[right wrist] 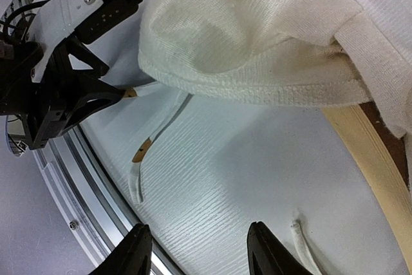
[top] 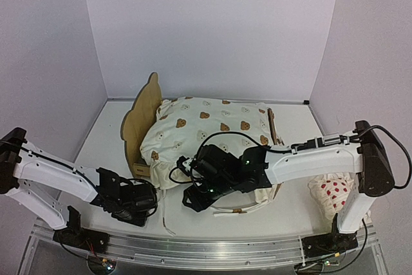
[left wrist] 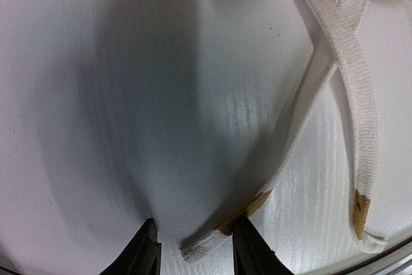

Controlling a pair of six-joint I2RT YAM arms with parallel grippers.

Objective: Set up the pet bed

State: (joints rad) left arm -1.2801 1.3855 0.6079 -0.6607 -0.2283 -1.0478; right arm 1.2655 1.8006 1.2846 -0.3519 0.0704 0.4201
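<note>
The pet bed [top: 142,119] stands mid-table, its plywood bear-ear headboard at the left. The cream bear-print cushion [top: 212,130] lies on it, hiding the base. The cushion's ruffle hangs over the near rail [right wrist: 376,159]. Two cream ties [left wrist: 351,88] trail onto the table. My left gripper [top: 154,200] is open low over the table. One tie end [left wrist: 205,243] lies between its fingertips [left wrist: 248,252], touching the right one. My right gripper [top: 193,199] is open and empty, raised well above the table in front of the cushion [right wrist: 257,24]. Another tie end [right wrist: 302,243] lies below its right finger.
The white red-dotted pillow [top: 331,192] lies at the right, by the right arm's base. An aluminium rail [top: 206,247] runs along the near table edge, below both grippers. The left gripper [right wrist: 64,88] shows close by in the right wrist view. White walls enclose the table.
</note>
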